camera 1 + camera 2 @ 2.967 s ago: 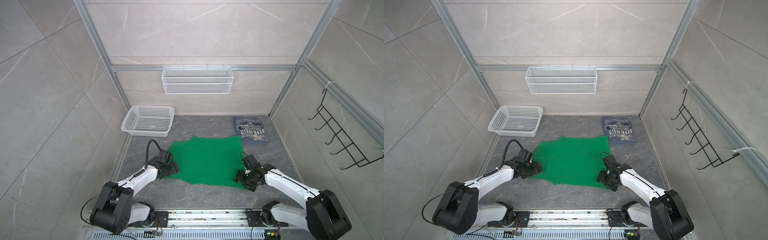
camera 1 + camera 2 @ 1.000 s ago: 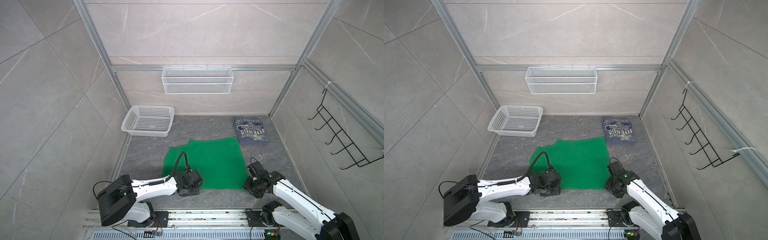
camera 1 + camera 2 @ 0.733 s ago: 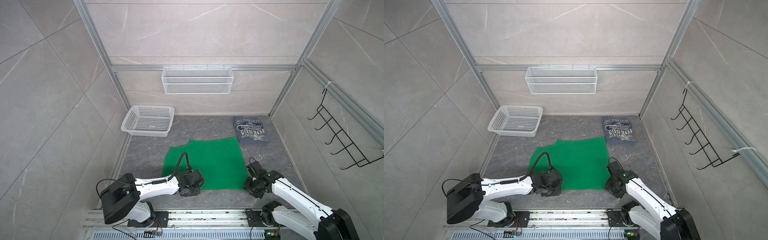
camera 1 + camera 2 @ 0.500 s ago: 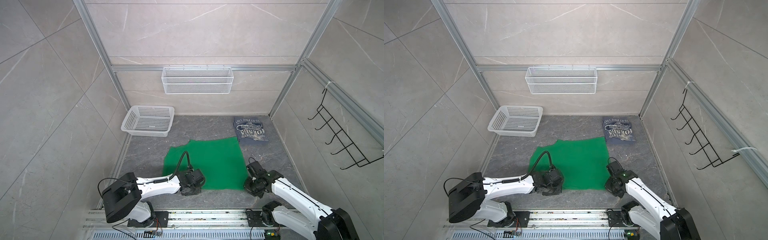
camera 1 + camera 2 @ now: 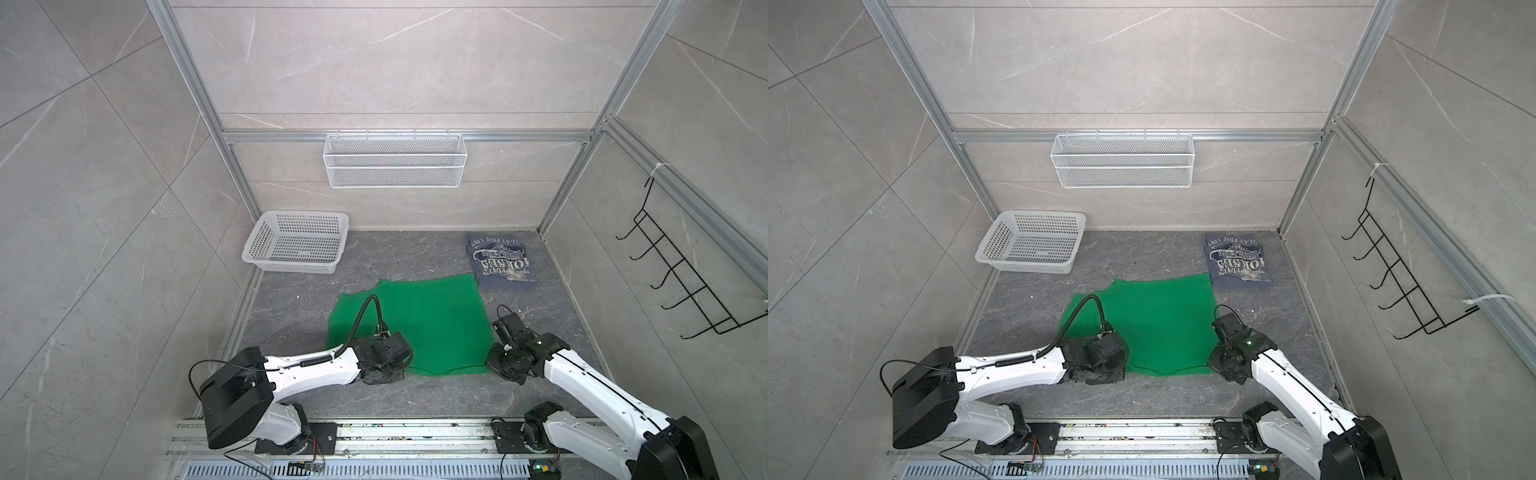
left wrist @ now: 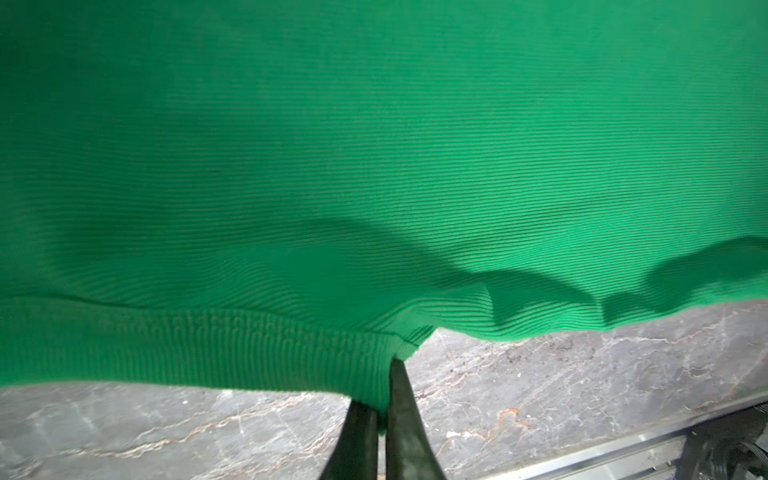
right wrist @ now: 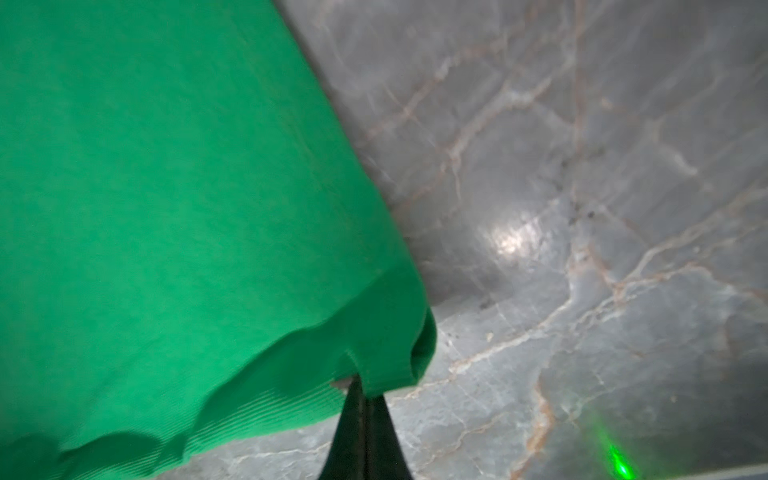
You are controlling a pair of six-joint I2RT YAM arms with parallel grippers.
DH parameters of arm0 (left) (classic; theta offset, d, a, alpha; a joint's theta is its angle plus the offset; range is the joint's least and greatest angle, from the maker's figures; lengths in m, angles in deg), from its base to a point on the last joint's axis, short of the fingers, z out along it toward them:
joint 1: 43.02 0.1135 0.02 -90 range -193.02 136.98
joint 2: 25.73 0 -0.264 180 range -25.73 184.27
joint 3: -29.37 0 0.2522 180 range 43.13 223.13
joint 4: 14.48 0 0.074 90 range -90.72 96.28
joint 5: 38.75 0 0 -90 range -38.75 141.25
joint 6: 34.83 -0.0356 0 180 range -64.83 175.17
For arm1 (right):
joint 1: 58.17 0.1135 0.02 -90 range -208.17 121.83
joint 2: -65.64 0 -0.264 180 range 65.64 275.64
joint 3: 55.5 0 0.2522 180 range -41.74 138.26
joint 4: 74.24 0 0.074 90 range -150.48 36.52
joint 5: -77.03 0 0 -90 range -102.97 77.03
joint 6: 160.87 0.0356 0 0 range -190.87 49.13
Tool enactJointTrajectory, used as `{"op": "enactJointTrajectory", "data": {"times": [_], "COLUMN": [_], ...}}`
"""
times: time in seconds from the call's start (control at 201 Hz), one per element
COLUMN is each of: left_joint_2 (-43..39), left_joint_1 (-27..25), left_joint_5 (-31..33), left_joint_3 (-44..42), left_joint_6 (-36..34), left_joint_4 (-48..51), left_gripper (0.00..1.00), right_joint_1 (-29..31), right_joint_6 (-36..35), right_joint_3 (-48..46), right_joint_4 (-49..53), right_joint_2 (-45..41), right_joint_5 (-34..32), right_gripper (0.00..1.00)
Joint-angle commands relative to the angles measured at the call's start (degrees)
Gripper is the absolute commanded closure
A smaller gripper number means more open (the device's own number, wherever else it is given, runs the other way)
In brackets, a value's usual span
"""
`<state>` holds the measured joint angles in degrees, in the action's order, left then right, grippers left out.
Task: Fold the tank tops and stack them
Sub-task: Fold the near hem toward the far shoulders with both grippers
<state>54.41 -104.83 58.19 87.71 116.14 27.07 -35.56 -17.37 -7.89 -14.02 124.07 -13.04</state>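
Note:
A bright green tank top (image 5: pixel 419 320) (image 5: pixel 1154 320) lies spread on the grey marbled floor in both top views. My left gripper (image 5: pixel 395 368) (image 5: pixel 1111 372) is at its near left hem; in the left wrist view the gripper (image 6: pixel 384 399) is shut on the ribbed hem of the green tank top (image 6: pixel 374 166). At the near right corner sits my right gripper (image 5: pixel 496 363) (image 5: pixel 1219 365), and the right wrist view shows that gripper (image 7: pixel 361 395) shut on the green tank top (image 7: pixel 166 208) there. The folded slate-blue tank top (image 5: pixel 500 262) (image 5: pixel 1237 262) lies behind on the right.
A white perforated basket (image 5: pixel 295 245) (image 5: pixel 1030 241) stands at the back left by the wall. A wire shelf (image 5: pixel 395 160) hangs on the back wall, and a black hook rack (image 5: pixel 685 282) on the right wall. A metal rail (image 5: pixel 374 436) borders the front.
Both grippers have closed on the green top's near hem over the last second. Three seconds ago the left one stood further back at the top's side, and the cloth has since shifted.

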Motion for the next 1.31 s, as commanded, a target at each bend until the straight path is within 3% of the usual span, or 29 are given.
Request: {"op": "enactJointTrajectory", "data": {"times": [0.0,0.274,0.797,0.976,1.026,1.15,1.21,1.304], "left_joint_2": [-1.76,5.92,17.94,20.31,20.5,17.79,13.91,6.73], "left_joint_1": [2.64,10.69,20.04,20.58,20.69,21.11,21.11,21.02], "left_joint_5": [0.92,-1.27,-5.2,-5.35,-4.8,-1.7,1.05,4.34], "left_joint_3": [2.22,11.97,18.17,19.64,20.07,21.87,21.98,20.94], "left_joint_6": [-2.61,-11.05,-14.76,-15.6,-16.02,-17.66,-18.65,-20.56], "left_joint_4": [-0.23,-1.33,-3.04,-2.82,-2.36,1.12,3.79,9.59], "left_gripper": [0.94,0.95,0.93,0.8,0.71,0.49,0.4,0.32], "right_joint_1": [0.32,-0.87,-8.77,-9.24,-9.29,-9.34,-9.35,-9.35], "right_joint_6": [-2.64,-6.68,-10.62,-11.12,-11.6,-13.63,-14.86,-16.61], "right_joint_3": [4.24,14.13,21.99,21.79,22.16,23.72,24.31,23.59], "right_joint_4": [0.22,-6.32,-13.11,-14.52,-14.81,-14.0,-12.47,-10.61], "right_joint_2": [2.39,15.33,29.88,31.51,32.02,32.05,30.7,26.8], "right_joint_5": [-2.87,-5.45,-4.92,-3.98,-3.81,-3.43,-3.68,-3.31], "right_gripper": [0.96,0.97,0.97,0.95,0.89,0.48,0.39,0.33]}}
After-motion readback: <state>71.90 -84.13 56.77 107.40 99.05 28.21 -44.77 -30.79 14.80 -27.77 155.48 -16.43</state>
